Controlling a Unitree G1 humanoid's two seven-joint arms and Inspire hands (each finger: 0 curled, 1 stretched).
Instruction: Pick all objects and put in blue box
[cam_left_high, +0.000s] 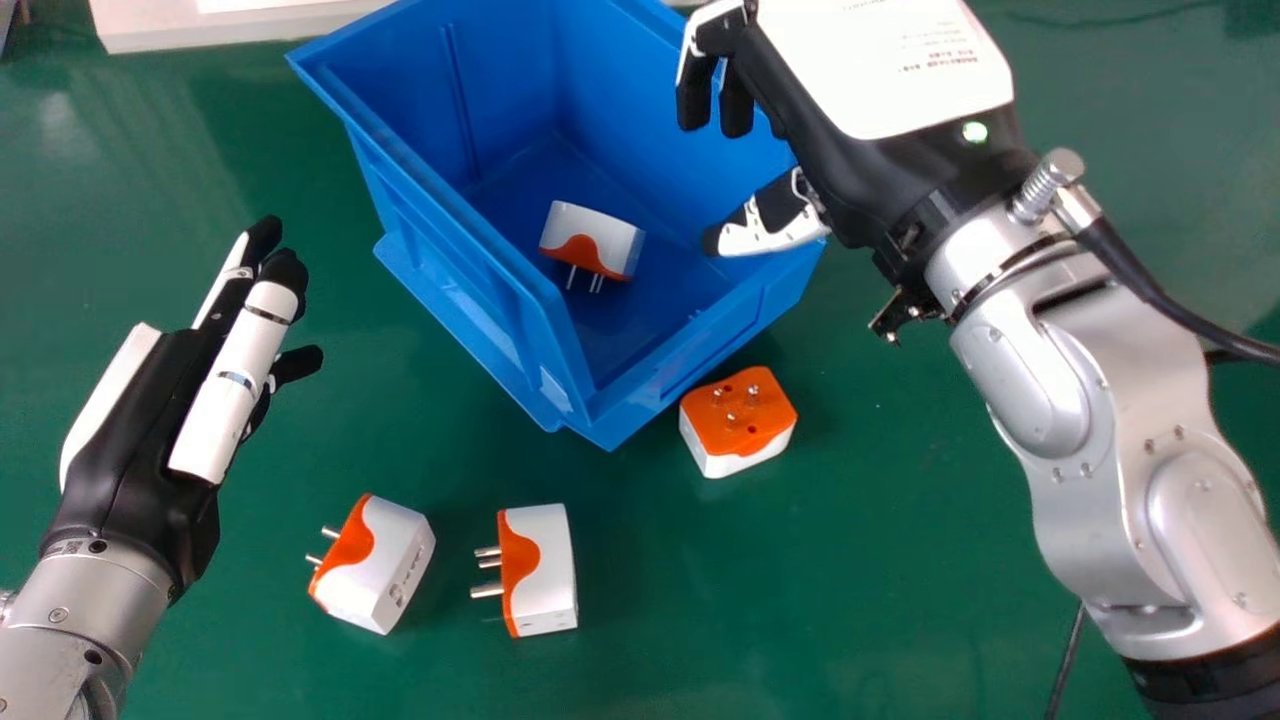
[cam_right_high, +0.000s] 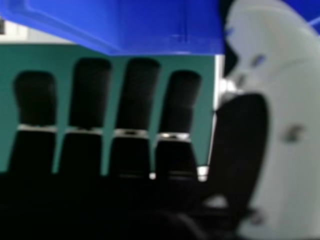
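The right hand (cam_left_high: 820, 90) is over the right rim of the blue box (cam_left_high: 470, 230), mostly closed and holding nothing. Its fingers (cam_right_high: 132, 100) also show in the right hand view, beside the blue box (cam_right_high: 150, 25). One white and orange plug adapter (cam_left_high: 595, 240) lies inside the box. Outside, a second adapter (cam_left_high: 738, 420) sits pins up by the box's near corner. Two more, a tilted adapter (cam_left_high: 375, 565) and another adapter (cam_left_high: 540, 570), lie on their sides nearer the front, pins toward the left. My left hand (cam_left_high: 190, 370) is open above the table at the left, touching none of them.
The green table (cam_left_high: 850, 600) lies under everything. A white object (cam_left_high: 150, 30) stands along the back edge behind the box. A black cable (cam_left_high: 1065, 660) runs on the table at the lower right, near the right forearm.
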